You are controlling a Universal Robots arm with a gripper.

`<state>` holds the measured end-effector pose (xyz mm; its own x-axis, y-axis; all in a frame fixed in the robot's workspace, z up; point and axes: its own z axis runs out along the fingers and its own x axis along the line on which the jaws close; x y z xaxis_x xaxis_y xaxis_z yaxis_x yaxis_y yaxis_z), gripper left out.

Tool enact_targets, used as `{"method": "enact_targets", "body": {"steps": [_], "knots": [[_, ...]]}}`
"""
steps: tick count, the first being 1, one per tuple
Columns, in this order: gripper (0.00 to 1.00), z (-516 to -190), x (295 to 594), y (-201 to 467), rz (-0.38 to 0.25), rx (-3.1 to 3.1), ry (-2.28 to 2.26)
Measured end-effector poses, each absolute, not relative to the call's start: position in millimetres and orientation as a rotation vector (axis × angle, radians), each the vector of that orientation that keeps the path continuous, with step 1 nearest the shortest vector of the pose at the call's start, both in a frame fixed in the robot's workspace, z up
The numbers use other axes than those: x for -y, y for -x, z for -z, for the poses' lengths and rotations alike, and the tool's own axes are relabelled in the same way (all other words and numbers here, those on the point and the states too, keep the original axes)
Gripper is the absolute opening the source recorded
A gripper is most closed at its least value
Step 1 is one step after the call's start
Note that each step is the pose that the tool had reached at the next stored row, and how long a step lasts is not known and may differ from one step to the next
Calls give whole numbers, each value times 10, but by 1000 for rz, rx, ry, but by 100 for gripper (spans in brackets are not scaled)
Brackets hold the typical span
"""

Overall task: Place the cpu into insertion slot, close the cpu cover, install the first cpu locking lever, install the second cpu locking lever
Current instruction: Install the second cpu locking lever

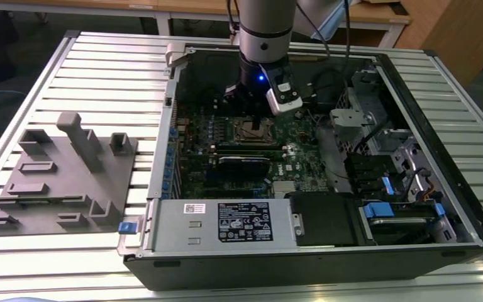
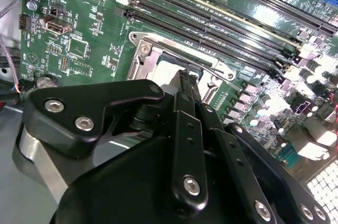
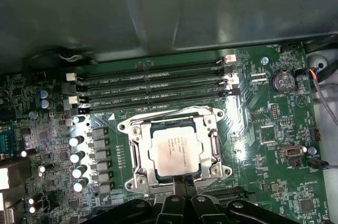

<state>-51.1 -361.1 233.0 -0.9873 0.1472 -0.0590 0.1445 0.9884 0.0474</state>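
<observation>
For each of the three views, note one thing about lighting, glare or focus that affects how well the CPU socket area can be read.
Exterior view: the open case interior is dim, so the socket is a small dark patch. First wrist view: even light, the cpu top sharp and pale. Second wrist view: the gripper body looms dark and soft up close, with glare whitening the motherboard edge.

arm (image 1: 263, 38) over motherboard (image 1: 250, 154) | grey fixture (image 1: 61, 179) on exterior view's left
</observation>
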Motion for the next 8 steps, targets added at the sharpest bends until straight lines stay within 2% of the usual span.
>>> {"method": "enact_targets", "body": {"steps": [8], "knots": [[11,-2348,3611,511,-66,-3070,-225]]}}
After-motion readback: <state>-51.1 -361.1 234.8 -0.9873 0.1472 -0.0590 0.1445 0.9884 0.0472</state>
